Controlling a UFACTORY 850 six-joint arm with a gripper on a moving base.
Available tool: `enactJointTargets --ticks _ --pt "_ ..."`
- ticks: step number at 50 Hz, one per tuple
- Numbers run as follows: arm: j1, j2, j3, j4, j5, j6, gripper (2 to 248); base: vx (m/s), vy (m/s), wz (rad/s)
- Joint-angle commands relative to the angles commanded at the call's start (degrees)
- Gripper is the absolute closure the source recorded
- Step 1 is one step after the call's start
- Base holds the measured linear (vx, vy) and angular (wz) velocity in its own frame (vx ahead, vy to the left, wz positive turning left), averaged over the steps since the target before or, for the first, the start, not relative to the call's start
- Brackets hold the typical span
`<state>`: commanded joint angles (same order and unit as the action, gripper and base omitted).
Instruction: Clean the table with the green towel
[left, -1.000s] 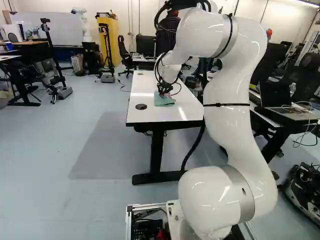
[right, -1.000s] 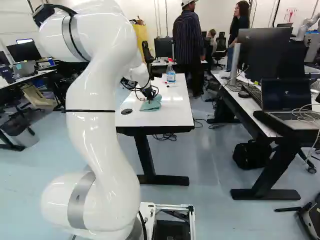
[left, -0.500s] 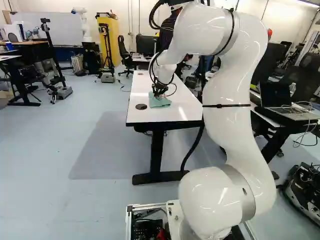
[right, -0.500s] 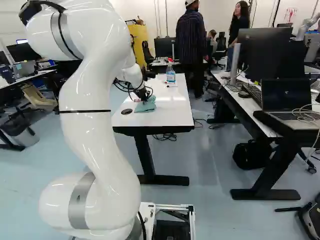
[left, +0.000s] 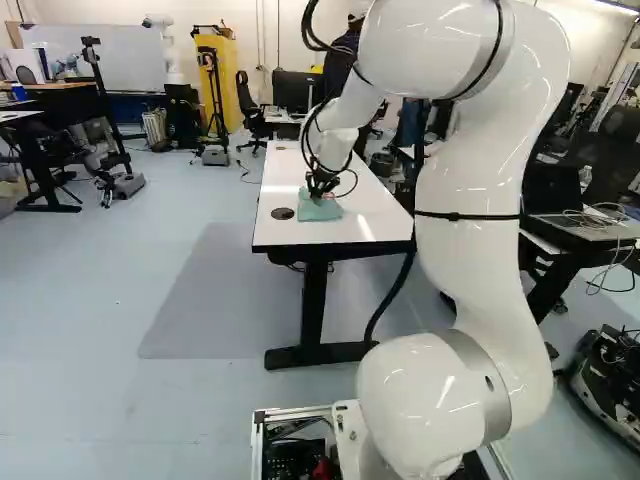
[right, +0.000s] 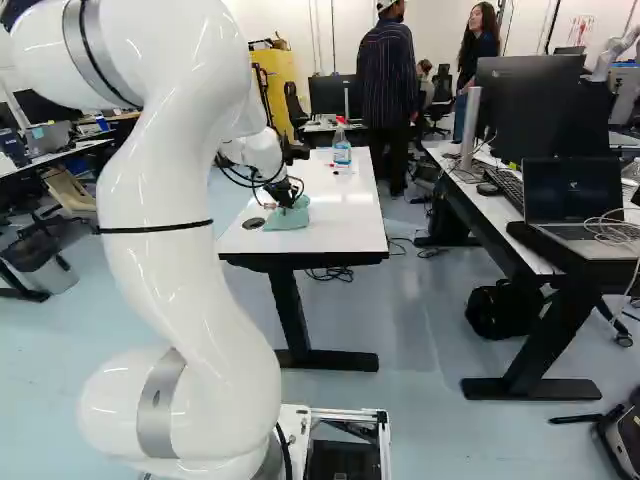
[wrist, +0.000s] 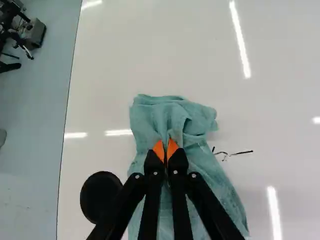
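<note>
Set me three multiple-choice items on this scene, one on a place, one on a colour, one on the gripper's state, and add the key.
1. Where is the bottle?
A) On the floor
B) On the white table, beyond the towel
C) On the desk with the laptop

2. What colour are the finger pads?
A) Orange
B) Blue
C) White

3. How is the gripper?
A) Wide open above the towel
B) Shut on the bottle
C) Shut on the towel

Key:
1 B: the right base view shows it standing farther along the tabletop than the cloth.
2 A: both tips show orange in the wrist view.
3 C: in the wrist view the fingertips come together on the cloth, with a fold bunched at them.
</note>
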<state>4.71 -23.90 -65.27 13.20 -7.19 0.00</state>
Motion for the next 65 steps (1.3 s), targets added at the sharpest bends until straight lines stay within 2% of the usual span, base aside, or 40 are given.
enactJointTargets --ticks 23,65 --pt "-3.55 3.14 4.02 0.0 0.0 0.0 222 0.0 0.0 0.0" --pt "-11.11 5.49 6.96 0.0 0.0 0.0 222 0.0 0.0 0.0"
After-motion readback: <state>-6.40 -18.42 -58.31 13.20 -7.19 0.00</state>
